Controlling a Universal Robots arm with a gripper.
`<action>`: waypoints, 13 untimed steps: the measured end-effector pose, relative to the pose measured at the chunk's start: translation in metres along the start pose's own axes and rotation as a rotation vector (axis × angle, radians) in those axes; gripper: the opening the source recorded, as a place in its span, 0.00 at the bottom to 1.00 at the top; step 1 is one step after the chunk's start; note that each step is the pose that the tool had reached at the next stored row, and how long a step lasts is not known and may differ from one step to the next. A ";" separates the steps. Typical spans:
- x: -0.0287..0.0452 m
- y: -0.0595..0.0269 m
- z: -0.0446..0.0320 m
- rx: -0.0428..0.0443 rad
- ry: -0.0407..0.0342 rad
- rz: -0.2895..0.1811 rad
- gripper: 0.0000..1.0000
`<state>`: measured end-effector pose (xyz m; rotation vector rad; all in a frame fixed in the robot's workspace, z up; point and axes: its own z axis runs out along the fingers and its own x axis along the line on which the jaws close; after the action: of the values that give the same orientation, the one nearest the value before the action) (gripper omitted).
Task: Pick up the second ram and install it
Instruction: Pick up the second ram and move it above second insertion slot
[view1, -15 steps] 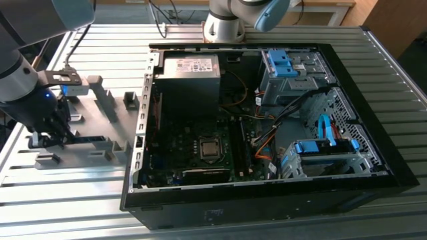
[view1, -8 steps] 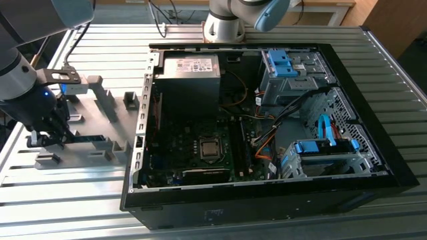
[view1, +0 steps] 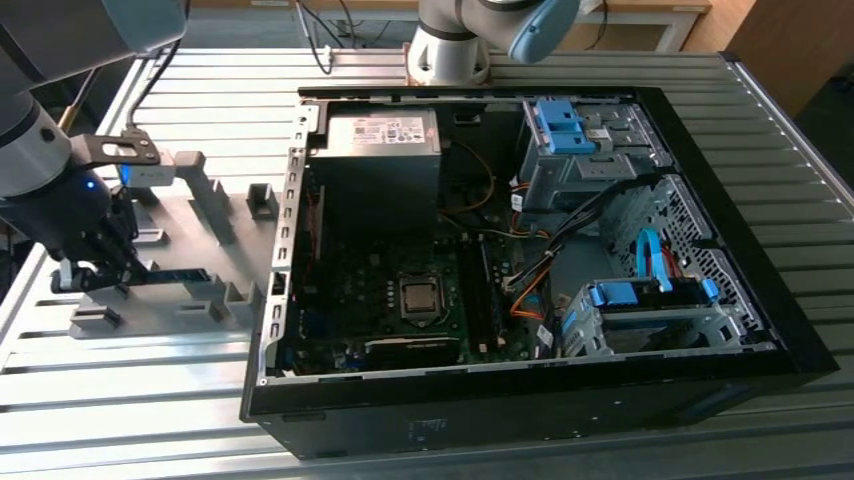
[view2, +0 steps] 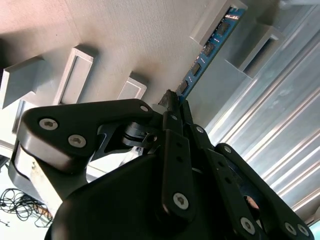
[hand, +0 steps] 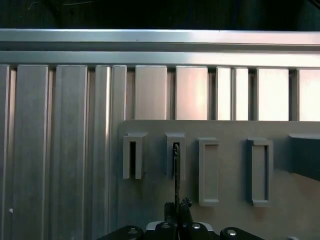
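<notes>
At the exterior view's left: the gripper (view1: 96, 278) hangs over a grey slotted holder (view1: 200, 215) that lies on the ribbed metal table (view1: 134, 420), just beside the open computer case (view1: 534, 385).
Fingers: drawn together and clamped on the near end of the second ram (view2: 207, 47) – in the second wrist view the gripper (view2: 175, 97) pinches the stick from both flat sides.
Second ram: a thin blue board with small dark chips, standing on edge; its far end sits in a slotted post of the holder (view2: 100, 30).
First wrist view: the second ram (hand: 176, 170) shows edge-on as a thin dark line, running from the gripper (hand: 177, 207) into one of the holder's (hand: 230, 130) upright slots.
Exterior view: the second ram (view1: 174, 273) shows as a short blue strip beside the fingers – outside the case, well apart from the motherboard (view1: 387, 260).
Case: lying on its side with the panel off, the CPU socket (view1: 420, 297) exposed near the middle of the board.
</notes>
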<state>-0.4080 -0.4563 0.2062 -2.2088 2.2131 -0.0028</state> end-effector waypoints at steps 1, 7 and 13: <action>0.0000 0.0000 -0.0004 -0.0001 0.0001 0.000 0.14; 0.0000 0.0000 -0.0047 -0.0001 0.0001 0.000 0.14; -0.0001 -0.0001 -0.0071 0.0001 -0.0001 0.000 0.14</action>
<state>-0.4080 -0.4563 0.2134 -2.2087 2.2130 -0.0028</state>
